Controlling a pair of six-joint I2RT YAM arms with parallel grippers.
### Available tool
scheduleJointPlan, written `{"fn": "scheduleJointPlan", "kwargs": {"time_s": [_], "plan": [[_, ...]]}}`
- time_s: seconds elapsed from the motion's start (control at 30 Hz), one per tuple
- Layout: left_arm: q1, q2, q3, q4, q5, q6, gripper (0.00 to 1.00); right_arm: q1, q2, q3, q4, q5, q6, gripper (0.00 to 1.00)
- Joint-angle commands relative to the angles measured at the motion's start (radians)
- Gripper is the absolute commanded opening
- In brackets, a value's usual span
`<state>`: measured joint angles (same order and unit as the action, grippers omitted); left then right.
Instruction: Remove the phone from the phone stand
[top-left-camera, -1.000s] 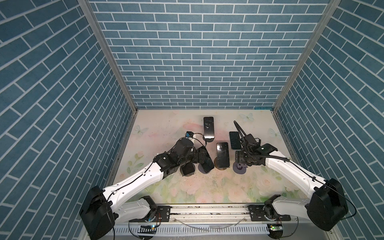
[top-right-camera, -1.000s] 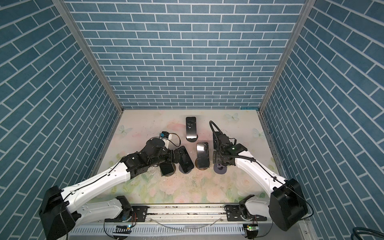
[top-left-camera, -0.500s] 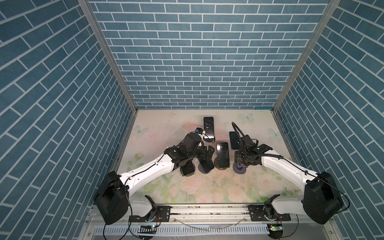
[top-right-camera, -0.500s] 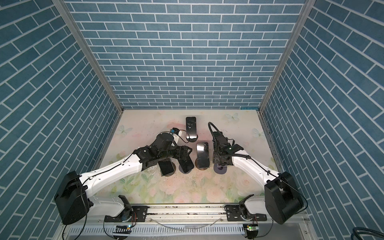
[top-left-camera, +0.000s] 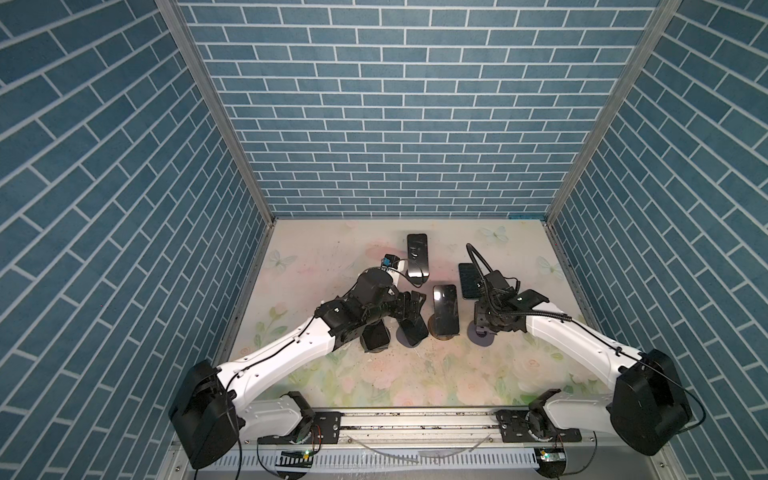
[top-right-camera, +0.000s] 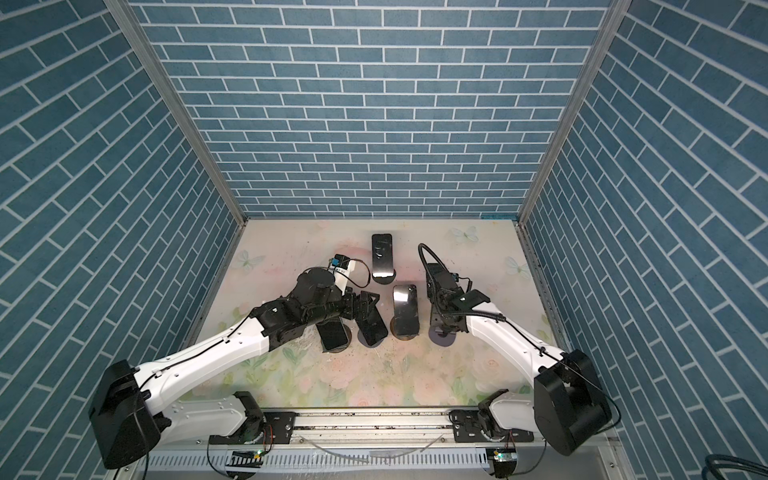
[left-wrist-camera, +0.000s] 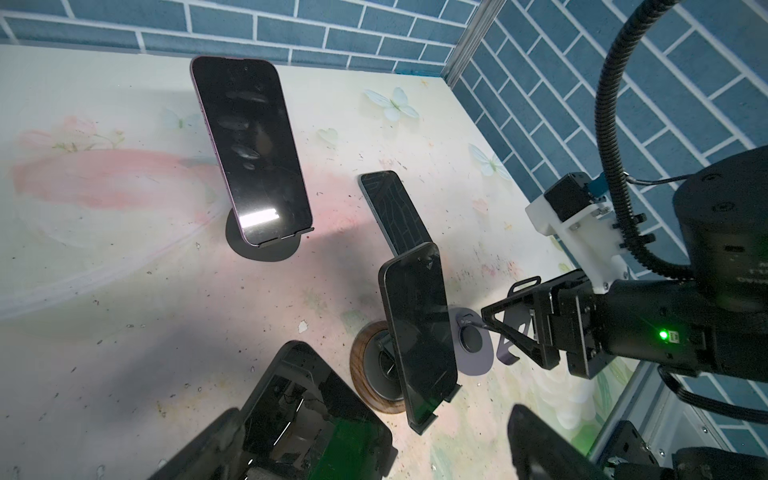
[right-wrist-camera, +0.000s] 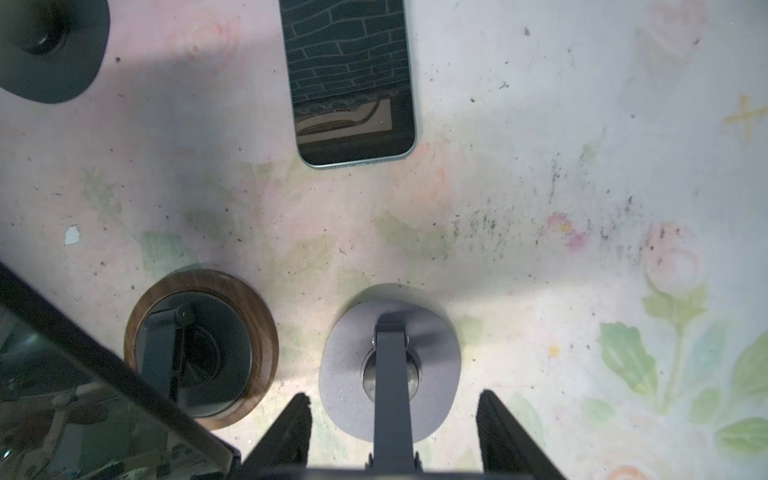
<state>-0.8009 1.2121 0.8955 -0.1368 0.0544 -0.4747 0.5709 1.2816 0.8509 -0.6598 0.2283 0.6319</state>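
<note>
Flat phone (top-left-camera: 467, 279) behind rightmost stand (top-left-camera: 482, 340)

Both top views are bright, with even overhead light and sharp focus; the wide lens stretches the brick walls (top-left-camera: 395, 124) toward the frame edges. In the left wrist view, a white glare bar sits on the rear phone (left-wrist-camera: 253, 137), and soft shadows cross the table (left-wrist-camera: 104, 291). In the right wrist view, the right gripper (right-wrist-camera: 394, 395) fingers (right-wrist-camera: 291, 432) are out of focus.

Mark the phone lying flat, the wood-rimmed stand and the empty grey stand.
Flat phone (right-wrist-camera: 349, 79): right wrist view, middle of its screen.
Wood-rimmed stand (right-wrist-camera: 199, 279): right wrist view, on its wooden rim.
Grey phone stand (right-wrist-camera: 436, 374): right wrist view, bare oval base plate.
</note>
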Motion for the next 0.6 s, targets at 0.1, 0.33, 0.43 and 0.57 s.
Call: {"fn": "scheduleJointPlan", "kwargs": {"time_s": [0.1,0.33,0.43,0.57], "plan": [[-0.006,-0.086,-0.04,-0.001,-0.059,0.048,1.0,-0.007,-0.015,0.081,-0.104,0.146,-0.025,0.45],[-0.006,-0.181,-0.077,-0.022,-0.125,0.083,1.0,-0.103,0.023,0.14,-0.122,0.16,-0.095,0.45],[-0.006,-0.214,-0.093,-0.032,-0.153,0.091,1.0,-0.184,0.042,0.159,-0.098,0.119,-0.129,0.45],[-0.006,-0.254,-0.108,-0.056,-0.182,0.095,1.0,-0.274,0.101,0.208,-0.059,0.081,-0.182,0.45]]}}
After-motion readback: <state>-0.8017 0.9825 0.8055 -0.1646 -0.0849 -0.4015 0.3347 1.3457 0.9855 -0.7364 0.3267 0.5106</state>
